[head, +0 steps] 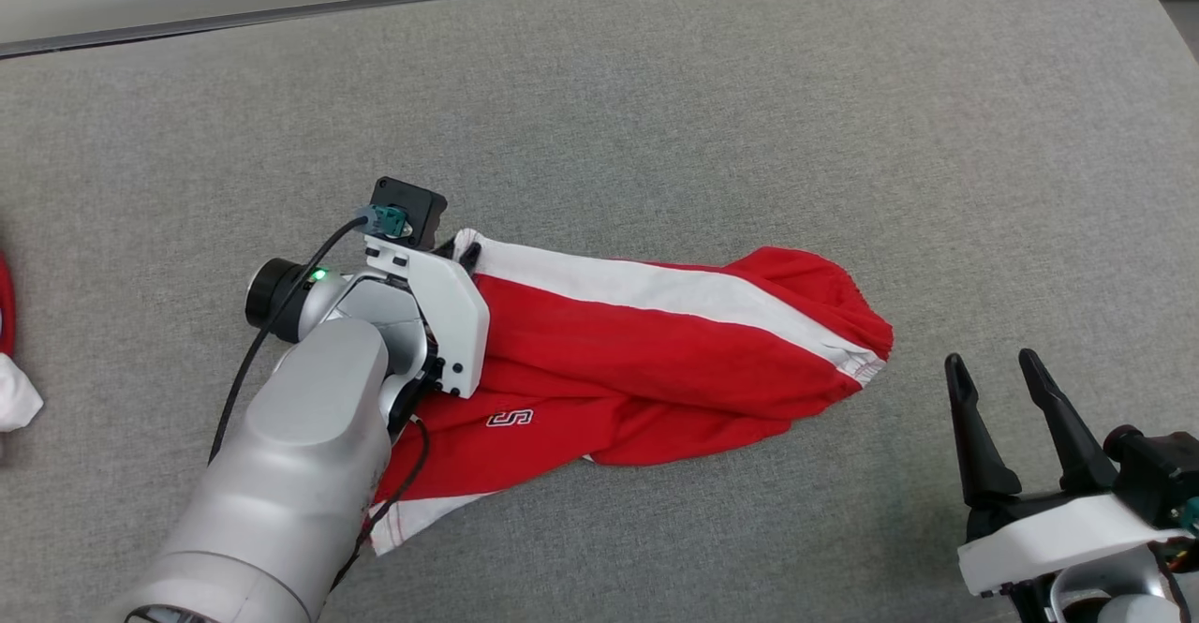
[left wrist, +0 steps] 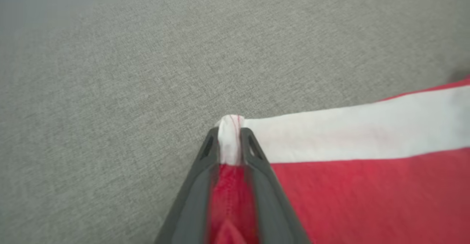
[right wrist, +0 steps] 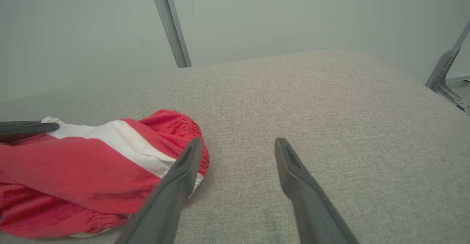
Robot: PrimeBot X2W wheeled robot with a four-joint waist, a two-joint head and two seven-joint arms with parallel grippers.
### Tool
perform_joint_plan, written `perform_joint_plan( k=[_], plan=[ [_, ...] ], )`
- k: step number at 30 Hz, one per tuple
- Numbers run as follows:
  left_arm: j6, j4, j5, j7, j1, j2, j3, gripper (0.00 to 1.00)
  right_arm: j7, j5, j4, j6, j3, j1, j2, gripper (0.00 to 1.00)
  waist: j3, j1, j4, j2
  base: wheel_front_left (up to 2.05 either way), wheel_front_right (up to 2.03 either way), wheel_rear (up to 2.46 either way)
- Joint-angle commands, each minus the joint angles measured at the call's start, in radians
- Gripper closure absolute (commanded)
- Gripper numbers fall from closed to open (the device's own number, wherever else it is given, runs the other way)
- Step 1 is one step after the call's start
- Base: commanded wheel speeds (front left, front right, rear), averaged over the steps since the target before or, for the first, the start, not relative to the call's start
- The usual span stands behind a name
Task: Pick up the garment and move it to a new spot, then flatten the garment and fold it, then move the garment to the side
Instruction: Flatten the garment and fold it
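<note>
Tightly on a white corner of the garment (head: pixel 656 361), left hand (left wrist: pixel 229 132); right hand (head: pixel 991 361) wide open, empty.

Left arm (head: pixel 281 445): I see it reaching in from 7 o'clock, forearm pointing toward 1 o'clock.
Left claw (left wrist: pixel 229 141): fingers pinched tight on a white corner of the garment (left wrist: pixel 367 185).
Right claw (head: pixel 993 370): moving at 4 o'clock, fingers spread wide, tips toward 12.
</note>
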Motion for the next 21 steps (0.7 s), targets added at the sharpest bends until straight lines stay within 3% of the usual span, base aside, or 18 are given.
perform_joint_plan(
  k=[1,10,21],
  plan=[
    [-0.006,-0.005,-0.012,-0.007,-0.018,0.006,-0.008,1.0,0.004,0.008,0.005,0.0,-0.007,-0.004,-0.011,0.0,-0.002,0.0,0.005,0.0,0.0,0.0,0.0],
    [-0.008,-0.049,-0.062,-0.056,-0.013,0.005,-0.067,1.0,0.04,0.04,0.104,0.0,0.05,-0.011,-0.054,0.0,-0.023,0.0,0.046,0.0,0.0,0.0,0.0],
    [0.019,-0.116,-0.141,-0.068,-0.004,0.005,-0.164,1.0,0.016,0.116,0.299,0.0,0.164,-0.15,-0.066,0.0,-0.01,0.0,0.098,0.0,0.0,0.0,0.0]
  ],
)
